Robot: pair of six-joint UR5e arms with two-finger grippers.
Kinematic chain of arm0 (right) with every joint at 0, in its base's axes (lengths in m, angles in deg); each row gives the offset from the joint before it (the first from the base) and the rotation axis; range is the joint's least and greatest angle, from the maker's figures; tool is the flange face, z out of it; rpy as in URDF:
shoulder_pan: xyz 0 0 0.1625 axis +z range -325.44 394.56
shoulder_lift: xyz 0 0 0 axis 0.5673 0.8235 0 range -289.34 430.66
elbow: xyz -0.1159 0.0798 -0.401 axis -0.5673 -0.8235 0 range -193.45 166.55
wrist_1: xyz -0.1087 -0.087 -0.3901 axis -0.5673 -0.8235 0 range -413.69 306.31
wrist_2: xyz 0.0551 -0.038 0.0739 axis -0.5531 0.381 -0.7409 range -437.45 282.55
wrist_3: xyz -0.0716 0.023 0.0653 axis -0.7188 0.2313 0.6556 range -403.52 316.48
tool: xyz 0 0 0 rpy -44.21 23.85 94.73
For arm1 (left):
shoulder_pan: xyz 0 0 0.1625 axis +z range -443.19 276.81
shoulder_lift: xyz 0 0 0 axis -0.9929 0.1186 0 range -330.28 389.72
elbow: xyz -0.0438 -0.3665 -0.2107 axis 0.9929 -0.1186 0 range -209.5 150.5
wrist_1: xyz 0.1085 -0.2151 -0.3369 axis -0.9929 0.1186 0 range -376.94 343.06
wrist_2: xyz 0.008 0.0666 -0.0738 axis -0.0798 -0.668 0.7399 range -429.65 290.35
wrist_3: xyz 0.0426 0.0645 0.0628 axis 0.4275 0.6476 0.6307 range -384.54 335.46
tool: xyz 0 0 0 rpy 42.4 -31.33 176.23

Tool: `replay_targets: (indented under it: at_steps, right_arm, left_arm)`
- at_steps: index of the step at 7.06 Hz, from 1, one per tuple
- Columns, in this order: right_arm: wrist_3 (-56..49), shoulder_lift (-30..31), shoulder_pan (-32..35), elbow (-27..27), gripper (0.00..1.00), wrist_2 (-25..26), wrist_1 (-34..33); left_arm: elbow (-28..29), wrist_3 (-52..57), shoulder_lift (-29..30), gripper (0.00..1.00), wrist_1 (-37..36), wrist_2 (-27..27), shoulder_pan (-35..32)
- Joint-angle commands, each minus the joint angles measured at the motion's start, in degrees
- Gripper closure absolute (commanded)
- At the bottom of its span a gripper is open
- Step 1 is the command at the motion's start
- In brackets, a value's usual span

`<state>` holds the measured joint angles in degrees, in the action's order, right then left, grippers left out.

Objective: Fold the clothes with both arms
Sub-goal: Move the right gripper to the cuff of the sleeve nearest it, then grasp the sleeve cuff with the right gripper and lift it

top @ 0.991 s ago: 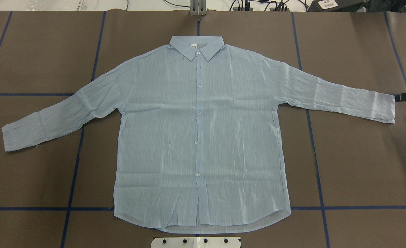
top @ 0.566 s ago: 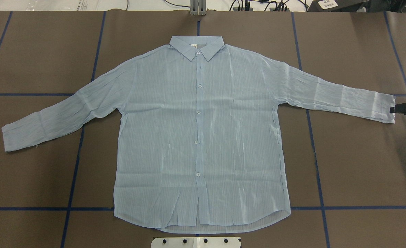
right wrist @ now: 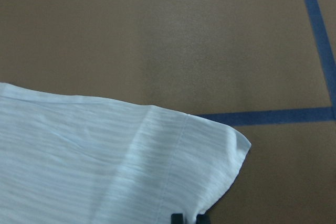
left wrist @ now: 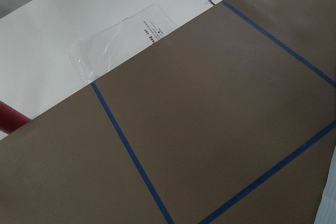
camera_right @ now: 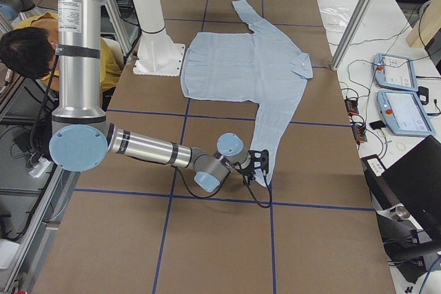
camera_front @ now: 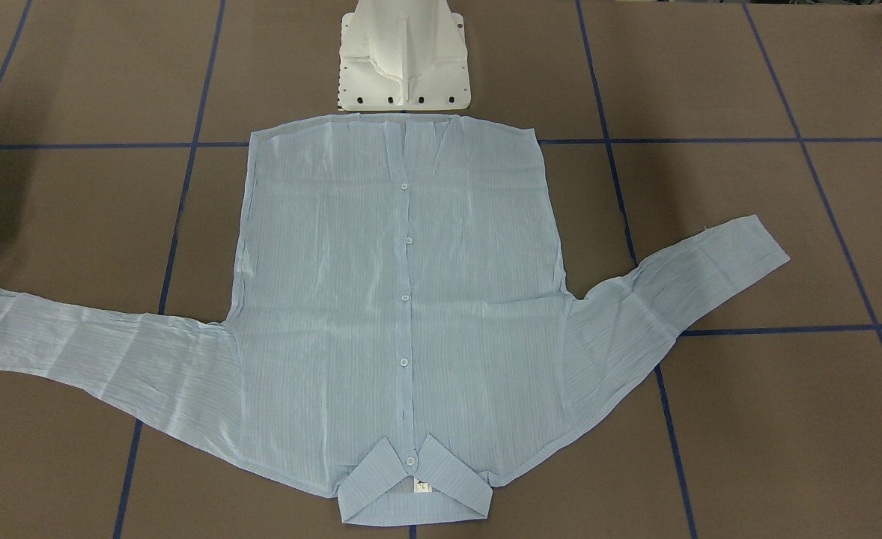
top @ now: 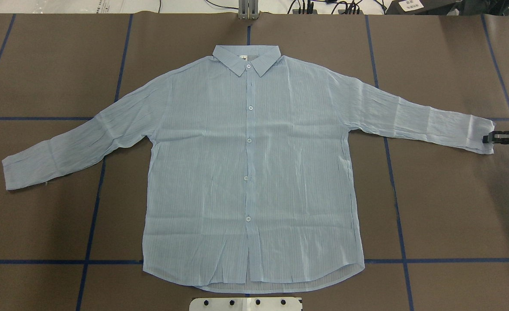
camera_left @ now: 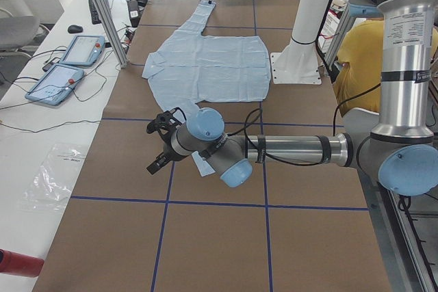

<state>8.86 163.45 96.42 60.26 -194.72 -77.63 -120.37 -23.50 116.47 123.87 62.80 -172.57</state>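
Note:
The light blue striped shirt (top: pixel 250 172) lies flat and buttoned on the brown table, collar away from the robot and both sleeves spread out. It also shows in the front-facing view (camera_front: pixel 403 299). My right gripper (top: pixel 487 138) is at the end of the sleeve on the overhead view's right. Its fingertips (right wrist: pixel 177 217) stand close together on the cuff (right wrist: pixel 210 166), still closing on its edge. My left gripper (camera_left: pixel 159 147) shows only in the left side view. It hangs above bare table beyond the other cuff (top: pixel 30 164), and it is wide open.
The white pedestal base (camera_front: pixel 403 60) stands just behind the shirt's hem. Blue tape lines cross the brown cover. A clear plastic bag (left wrist: pixel 121 40) and a red object (left wrist: pixel 10 119) lie off the cover's edge. Teach pendants (camera_left: pixel 68 63) sit on the side bench.
My right gripper has moved toward the robot and inward along the table, from just beyond the sleeve end onto the cuff. The shirt's body has not moved.

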Motion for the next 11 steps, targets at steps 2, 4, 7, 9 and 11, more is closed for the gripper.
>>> replay_targets:
  at_steps: [2,4,7,9,11]
  right_arm:
    - [-0.08,0.02,0.11,3.79,1.0,-0.68,-0.23]
    - [-0.08,-2.68,3.42,7.49,1.0,-0.68,-1.8]
    - [0.79,-17.66,1.89,24.5,1.0,4.03,-31.86]
    - [18.03,-29.64,-12.73,25.08,1.0,19.43,-33.98]
    - [23.35,-36.58,-23.93,22.47,1.0,34.94,-36.68]
  left_arm:
    - [2.9,-0.68,0.26,0.0,4.74,0.09,0.0]
    - [2.8,-6.36,0.96,0.0,4.04,5.77,0.0]
    - [2.89,-7.98,0.09,0.0,4.83,7.39,-0.09]
    - [3.07,-7.98,0.17,0.0,4.92,7.03,-0.09]
    - [2.98,-7.98,0.09,0.0,5.0,6.94,-0.09]
